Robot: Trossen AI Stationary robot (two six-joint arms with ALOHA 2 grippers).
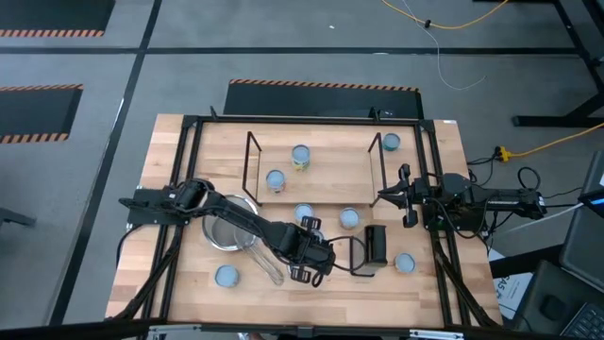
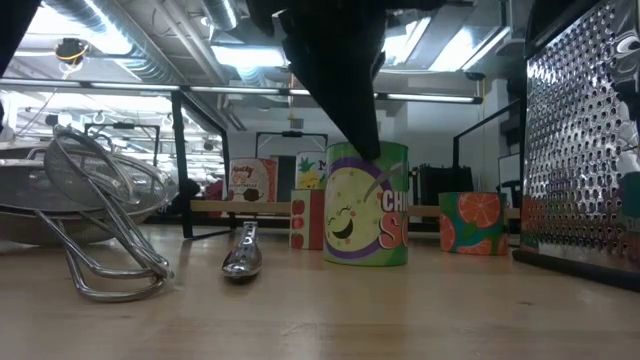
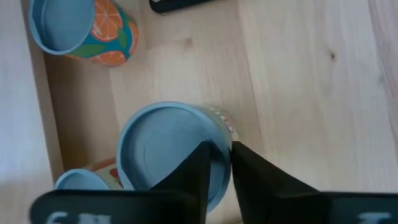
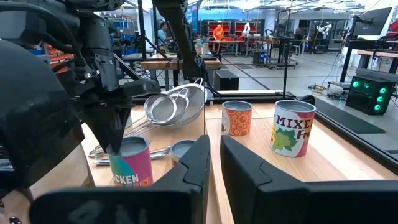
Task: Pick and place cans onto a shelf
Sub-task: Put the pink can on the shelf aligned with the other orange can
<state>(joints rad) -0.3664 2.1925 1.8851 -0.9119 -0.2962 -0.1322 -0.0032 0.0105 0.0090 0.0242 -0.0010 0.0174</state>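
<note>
On the wooden table (image 1: 189,283), bottom middle, the left gripper (image 1: 309,247) pinches a can (image 3: 168,149) by its rim; lift slowly, straight up. Right gripper (image 1: 408,196), nearly closed, waits

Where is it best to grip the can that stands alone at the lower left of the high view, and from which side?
Probably by its round side wall, with the fingers across its middle, coming straight down. The can stands upright with its flat top up and bare wood around it. Keep clear of the strainer handle to its right.
</note>
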